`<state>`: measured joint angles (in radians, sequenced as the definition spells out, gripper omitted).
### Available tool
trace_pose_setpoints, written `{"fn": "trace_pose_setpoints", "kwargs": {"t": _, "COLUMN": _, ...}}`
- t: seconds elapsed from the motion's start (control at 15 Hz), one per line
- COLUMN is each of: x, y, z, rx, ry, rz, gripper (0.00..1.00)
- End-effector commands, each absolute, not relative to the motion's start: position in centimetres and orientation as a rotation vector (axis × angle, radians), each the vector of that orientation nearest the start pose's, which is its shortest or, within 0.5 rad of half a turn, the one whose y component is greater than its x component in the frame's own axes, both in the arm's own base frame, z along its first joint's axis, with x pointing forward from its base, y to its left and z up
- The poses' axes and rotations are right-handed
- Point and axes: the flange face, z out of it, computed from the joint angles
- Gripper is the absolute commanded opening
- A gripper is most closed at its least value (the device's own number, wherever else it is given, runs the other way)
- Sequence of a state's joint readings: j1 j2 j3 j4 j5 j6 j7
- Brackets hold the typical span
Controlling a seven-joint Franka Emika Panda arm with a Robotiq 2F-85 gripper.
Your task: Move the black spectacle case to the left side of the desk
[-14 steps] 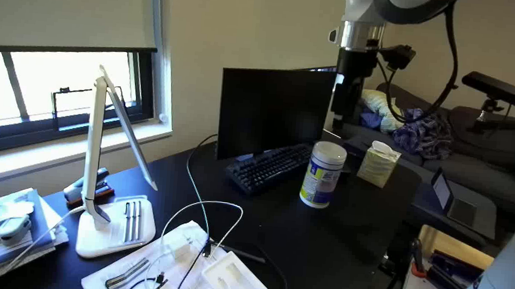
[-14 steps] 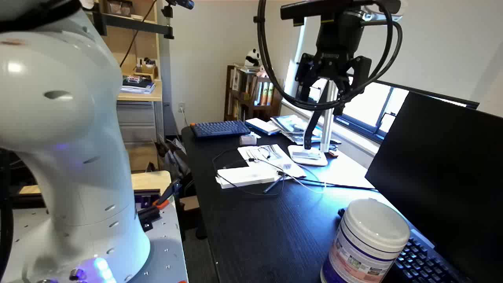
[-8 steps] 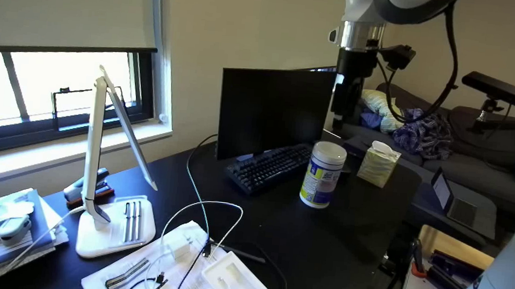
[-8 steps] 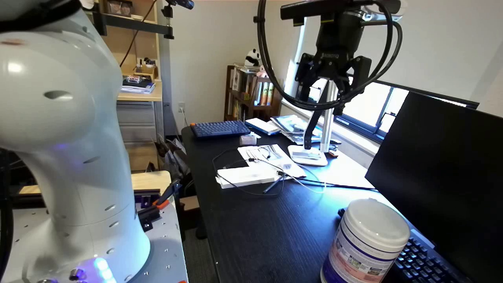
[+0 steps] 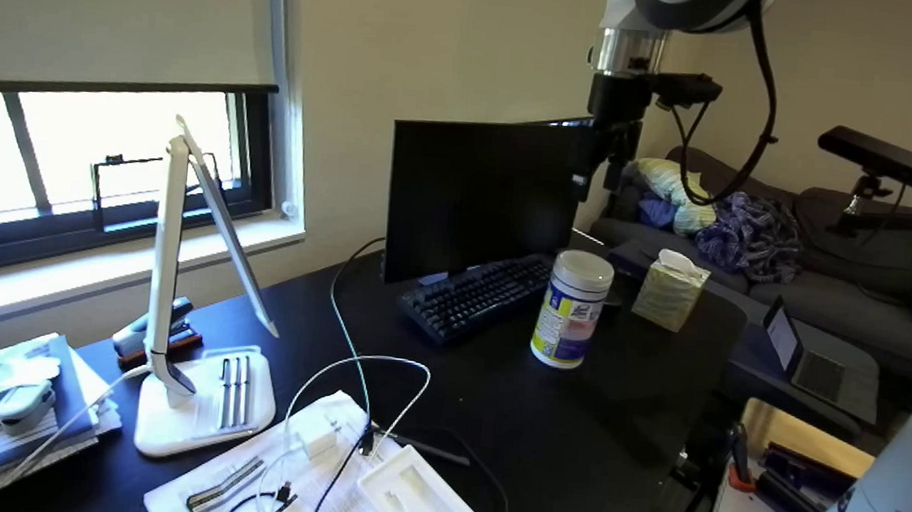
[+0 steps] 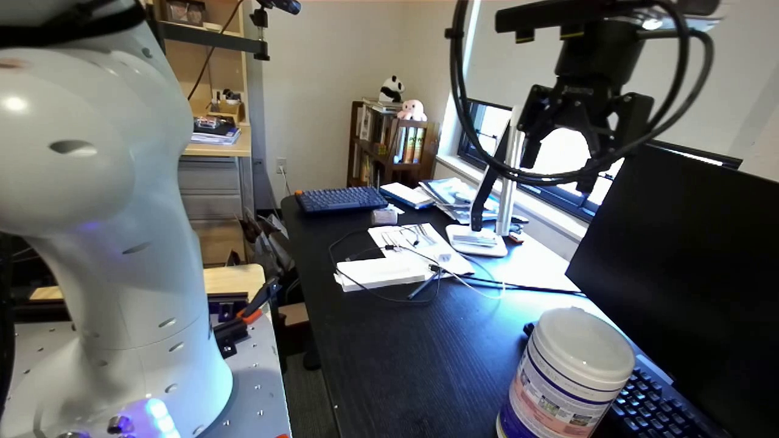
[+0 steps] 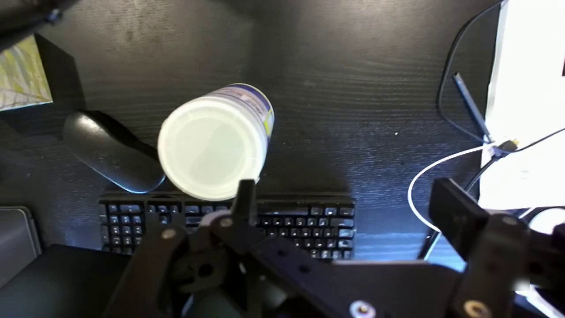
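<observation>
The black-topped desk [image 5: 571, 452] shows in both exterior views [image 6: 389, 347] and from above in the wrist view [image 7: 344, 66]. I cannot pick out the black spectacle case with certainty. A dark grey object with a rounded corner [image 7: 15, 245] is cut off at the left edge of the wrist view; I cannot tell what it is. My gripper [image 5: 598, 182] is high above the desk, near the monitor's edge. It is open and empty, its two fingers wide apart in an exterior view [image 6: 558, 167] and in the wrist view [image 7: 349, 207].
A tall wipes canister [image 5: 572, 310] stands on the desk before the keyboard [image 5: 485, 295] and monitor [image 5: 485, 201]. A mouse [image 7: 110, 150] lies beside the canister. A tissue box [image 5: 671, 293] is near the desk's end. A white lamp [image 5: 166, 266], papers and cables lie at the other end.
The gripper has moved sideways, to the right in one exterior view and slightly up and left in another, and has turned a little. Its fingers stay open. The objects on the desk have not moved.
</observation>
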<state>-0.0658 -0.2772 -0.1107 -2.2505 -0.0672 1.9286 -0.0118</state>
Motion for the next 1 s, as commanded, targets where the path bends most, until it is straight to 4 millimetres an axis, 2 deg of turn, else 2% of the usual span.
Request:
{"fn": "trace_pose_setpoints", "kwargs": {"t": 0.0, "x": 48.8, "y": -14.3, "z": 46.0, "rx": -3.071, "ry": 0.483, "rz": 0.111, "gripper": 1.00}}
{"fn": "trace_pose_setpoints", "kwargs": {"t": 0.2, "x": 50.2, "y": -18.7, "z": 45.0, "rx": -2.991, "ry": 0.713, "rz": 0.079, "gripper": 1.00}}
{"fn": "trace_pose_setpoints", "kwargs": {"t": 0.47, "x": 51.2, "y": -22.8, "z": 44.0, "rx": -2.899, "ry": 0.966, "rz": 0.050, "gripper": 1.00}}
{"fn": "trace_pose_setpoints", "kwargs": {"t": 0.53, "x": 51.4, "y": -23.2, "z": 43.9, "rx": -2.883, "ry": 0.988, "rz": 0.050, "gripper": 1.00}}
{"fn": "trace_pose_setpoints", "kwargs": {"t": 0.6, "x": 50.4, "y": -22.4, "z": 43.8, "rx": -2.934, "ry": 0.904, "rz": 0.069, "gripper": 1.00}}
{"fn": "trace_pose_setpoints", "kwargs": {"t": 0.87, "x": 50.7, "y": -22.6, "z": 43.6, "rx": -2.933, "ry": 0.910, "rz": 0.073, "gripper": 1.00}}
{"fn": "trace_pose_setpoints", "kwargs": {"t": 0.93, "x": 50.8, "y": -22.3, "z": 43.7, "rx": -2.899, "ry": 1.010, "rz": 0.034, "gripper": 1.00}}
